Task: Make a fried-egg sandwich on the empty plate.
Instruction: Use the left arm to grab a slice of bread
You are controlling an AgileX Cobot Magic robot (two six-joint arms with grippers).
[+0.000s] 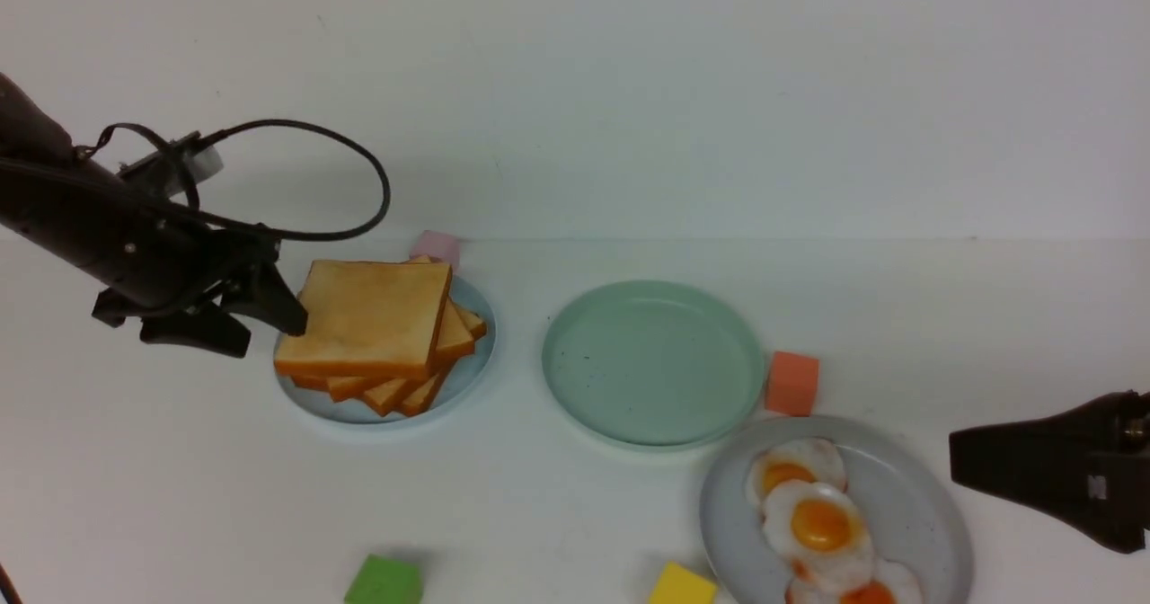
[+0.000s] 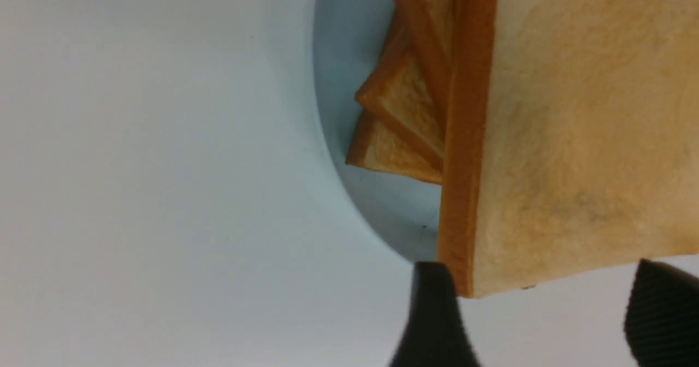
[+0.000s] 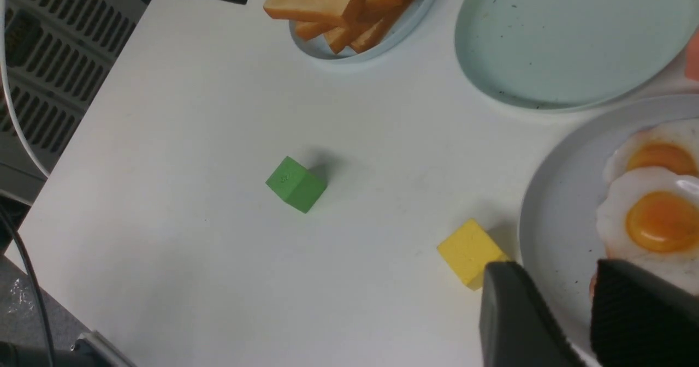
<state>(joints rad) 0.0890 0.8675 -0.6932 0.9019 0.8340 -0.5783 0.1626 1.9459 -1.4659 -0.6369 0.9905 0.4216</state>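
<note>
Mid-table: mint plate bare, between blue plate and grey plate; toast and eggs not yet on it. On blue plate, toast stack; left gripper at its left edge, fingers released, spread wide about top slice's corner, one tip at the crust. On grey plate, eggs; right gripper by its right rim, fingers slightly apart, grasping nothing

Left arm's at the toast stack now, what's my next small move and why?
Probably close the left gripper on the top toast slice: its open jaws straddle that slice's corner, nothing is held, and the mint-green plate is bare.
</note>
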